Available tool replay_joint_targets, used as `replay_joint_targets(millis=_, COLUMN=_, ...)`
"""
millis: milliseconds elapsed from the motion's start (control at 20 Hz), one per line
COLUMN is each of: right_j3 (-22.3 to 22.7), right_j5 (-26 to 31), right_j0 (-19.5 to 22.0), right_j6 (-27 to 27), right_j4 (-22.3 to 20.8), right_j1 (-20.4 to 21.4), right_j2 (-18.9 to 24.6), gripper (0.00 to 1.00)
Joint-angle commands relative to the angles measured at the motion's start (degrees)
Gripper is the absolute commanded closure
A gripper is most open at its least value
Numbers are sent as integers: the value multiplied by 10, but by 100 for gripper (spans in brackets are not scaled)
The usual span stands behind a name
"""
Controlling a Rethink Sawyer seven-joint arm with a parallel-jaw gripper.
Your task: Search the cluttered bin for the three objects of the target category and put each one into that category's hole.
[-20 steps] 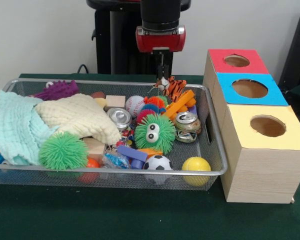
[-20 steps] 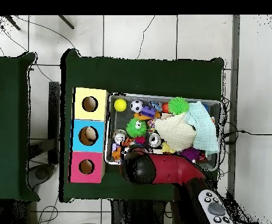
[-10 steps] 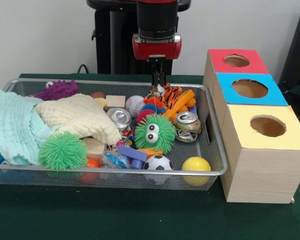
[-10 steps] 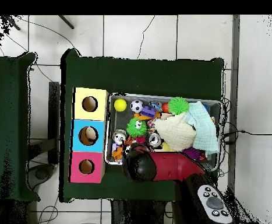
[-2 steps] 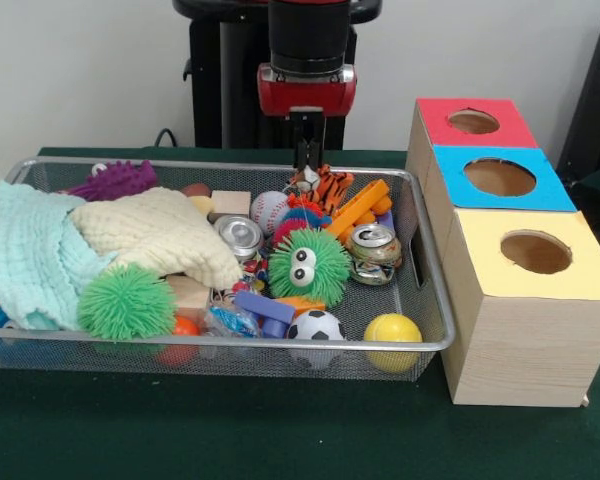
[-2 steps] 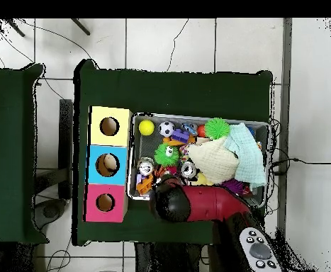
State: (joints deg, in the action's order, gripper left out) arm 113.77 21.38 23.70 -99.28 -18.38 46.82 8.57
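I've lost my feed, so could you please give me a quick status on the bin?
Pincer down at the tiger toy, gripping it. Toy at the bin's far side. Orange block crowds it.

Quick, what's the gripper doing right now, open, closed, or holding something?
Gripper: down at the tiger toy in the wire bin; closed, and it grips the toy.

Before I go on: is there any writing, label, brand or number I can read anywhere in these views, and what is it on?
No readable text in either view.
Crushed can: printed pattern on its side, too blurred to read.
Upright can: only its plain metal top shows.
Small wrapped packet at the bin's near side: print too small to read.
Sorting box: red, blue and yellow tops, no words or numbers.
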Motion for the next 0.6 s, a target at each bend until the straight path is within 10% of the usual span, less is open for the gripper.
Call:
replay_joint_targets(millis=50, right_j3=-33, right_j5=224, right_j0=3, right_j6=28, right_j4=19, right_j1=118, right_j2=-30, gripper=100)
replay_joint_targets(millis=250, right_j3=-11, right_j5=316, right_j0=16, right_j6=57, right_j4=44, right_j1=230, right_j2=-29, gripper=100)
replay_joint_targets(millis=600, right_j3=-57, right_j5=420, right_j0=34, right_j6=112, right_j4=-5, right_j1=310, right_j2=-43, gripper=100)
